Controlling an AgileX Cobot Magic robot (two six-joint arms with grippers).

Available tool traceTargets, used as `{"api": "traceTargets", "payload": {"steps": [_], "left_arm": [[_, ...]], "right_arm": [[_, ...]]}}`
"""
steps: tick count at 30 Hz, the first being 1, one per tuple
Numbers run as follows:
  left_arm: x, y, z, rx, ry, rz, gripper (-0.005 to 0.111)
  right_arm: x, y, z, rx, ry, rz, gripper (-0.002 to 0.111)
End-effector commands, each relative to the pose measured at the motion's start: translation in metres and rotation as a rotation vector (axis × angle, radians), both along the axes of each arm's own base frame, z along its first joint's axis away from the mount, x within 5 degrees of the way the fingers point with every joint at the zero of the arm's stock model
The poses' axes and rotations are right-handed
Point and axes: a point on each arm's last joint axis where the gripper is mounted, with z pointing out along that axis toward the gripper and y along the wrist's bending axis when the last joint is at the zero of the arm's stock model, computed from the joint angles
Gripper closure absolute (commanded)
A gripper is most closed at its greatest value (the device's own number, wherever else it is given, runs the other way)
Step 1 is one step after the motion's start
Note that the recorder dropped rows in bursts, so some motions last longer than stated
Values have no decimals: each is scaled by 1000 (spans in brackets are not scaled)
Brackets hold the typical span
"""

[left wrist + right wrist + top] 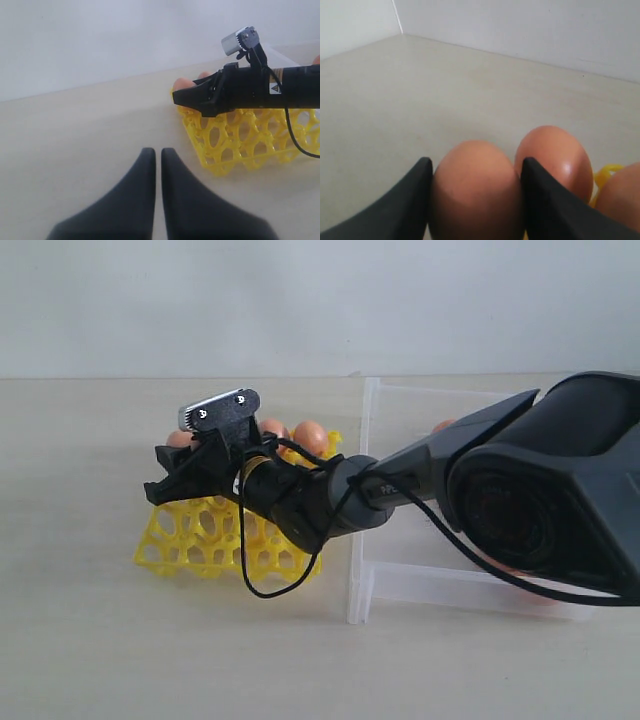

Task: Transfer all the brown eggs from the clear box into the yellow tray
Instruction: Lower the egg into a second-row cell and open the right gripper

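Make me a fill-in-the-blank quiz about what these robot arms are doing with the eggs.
1. The right gripper holds a brown egg over the ____ tray.
2. The left gripper holds nothing, and its jaws are ____.
3. In the exterior view, the clear box stands to the ____ of the tray.
Missing words: yellow; shut; right.

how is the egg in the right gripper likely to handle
The egg looks smooth and curved, so it is probably slippery in the right gripper. Being rounded, it is apt to roll unless seated in a yellow tray cup.
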Motion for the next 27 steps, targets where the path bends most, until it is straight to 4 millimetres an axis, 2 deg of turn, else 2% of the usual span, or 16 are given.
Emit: {"api": "traceTargets", "payload": {"steps": [1, 6, 14, 15, 17, 18, 21, 24, 27], "left_arm": [[0, 0, -1, 1, -3, -5, 103], [0, 0, -1, 1, -3, -5, 103], [0, 0, -1, 1, -3, -5, 103], [0, 0, -1, 1, -3, -5, 103], [0, 0, -1, 1, -3, -5, 103], [0, 0, -1, 1, -3, -5, 103], [0, 0, -1, 1, -3, -5, 103], [0, 0, -1, 1, -3, -5, 103], [0, 0, -1, 1, -3, -5, 103]], "right_arm": [[3, 0, 4, 6, -28, -4, 109], [6, -3, 4, 47, 12, -65, 109], [6, -3, 3, 43, 23, -68, 107], [6, -3, 3, 41, 25, -68, 105], [6, -3, 2, 37, 28, -68, 92], [6, -3, 2, 35, 30, -68, 80], [6, -3, 1, 29, 39, -69, 60], [6, -3, 4, 32, 36, -69, 60], [6, -2, 15, 32, 35, -68, 60]]}}
